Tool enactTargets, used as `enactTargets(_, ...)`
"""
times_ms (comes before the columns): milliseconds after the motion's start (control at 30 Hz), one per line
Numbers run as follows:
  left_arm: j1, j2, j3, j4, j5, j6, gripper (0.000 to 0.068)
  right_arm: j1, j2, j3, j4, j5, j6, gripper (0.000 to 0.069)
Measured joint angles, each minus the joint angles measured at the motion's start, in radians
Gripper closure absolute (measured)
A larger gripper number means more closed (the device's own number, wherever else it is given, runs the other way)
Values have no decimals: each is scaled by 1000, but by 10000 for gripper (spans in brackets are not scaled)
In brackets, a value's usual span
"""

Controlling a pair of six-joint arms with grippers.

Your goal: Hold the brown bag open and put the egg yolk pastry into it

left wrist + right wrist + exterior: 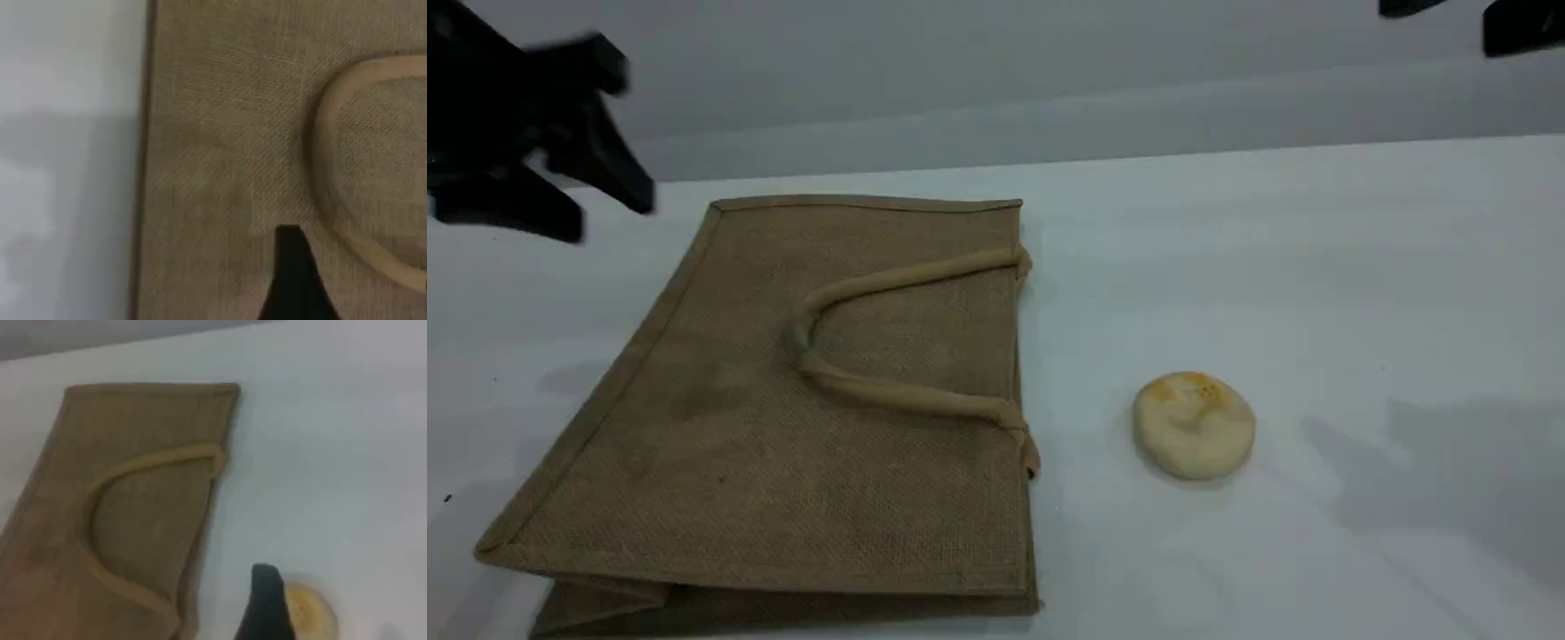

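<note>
1. One large rectangular tan-brown jute bag (783,427) lies flat on the white counter (1360,284), occupying the left half of the scene view. Its mouth edge faces right.
2. One lighter beige padded loop handle (889,391) is visible, folded back flat onto the upper face of the bag; its two ends meet the mouth edge. A second handle cannot be made out.
3. One small round flattened pale cream pastry with an orange-yellow patch on top (1193,425) rests on the counter, to the right of the bag's mouth edge and apart from it, touching nothing else.
4. Two claws are present. The left claw (534,191) appears blurred at the upper left of the scene view, above and apart from the bag's far left corner. Its fingers stand spread wide and hold nothing. In the left wrist view one dark fingertip (293,280) shows over the bag's weave, beside the handle loop.
5. The right claw is barely visible at the top right corner of the scene view. In the right wrist view one dark fingertip (265,607) shows just left of the pastry. The claw stands wide apart and holds nothing.
</note>
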Motion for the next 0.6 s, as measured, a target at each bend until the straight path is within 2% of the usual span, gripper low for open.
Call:
enactTargets(167,-38,147,-78,-77,-18,49,274,0,61,-14,26,-1,-24,213)
enactTargets(433,-103,357,-228,-81,-17,38,274,0,85,-19,27,-1,-25,213)
enactTargets(600,-104,449,-311,-77,11,13,274,0,85,-19,27,-1,-26,213)
